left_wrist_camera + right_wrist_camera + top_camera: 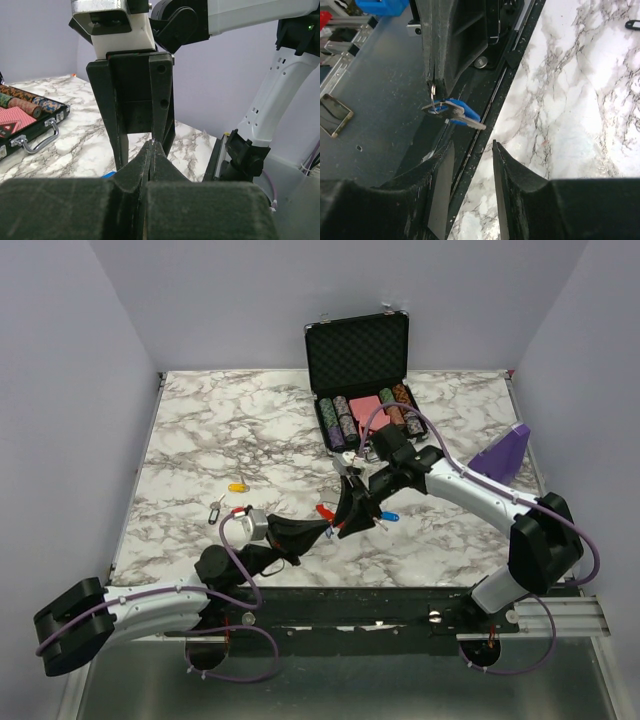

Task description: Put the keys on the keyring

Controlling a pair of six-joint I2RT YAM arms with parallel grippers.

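My left gripper is shut on the keyring; a red thing lies on the table beyond the fingers and a thin silver loop sticks out at the tips. A key with a blue tag hangs from that loop above the table's near edge. My right gripper is open and empty, pointing nearly level just in front of the left fingers, with the key beyond its tips. A yellow-tagged key and a dark-tagged key lie on the marble table at the left.
An open black case with poker chips stands at the back middle. A purple object lies at the right edge. The table's dark front rail runs under the grippers.
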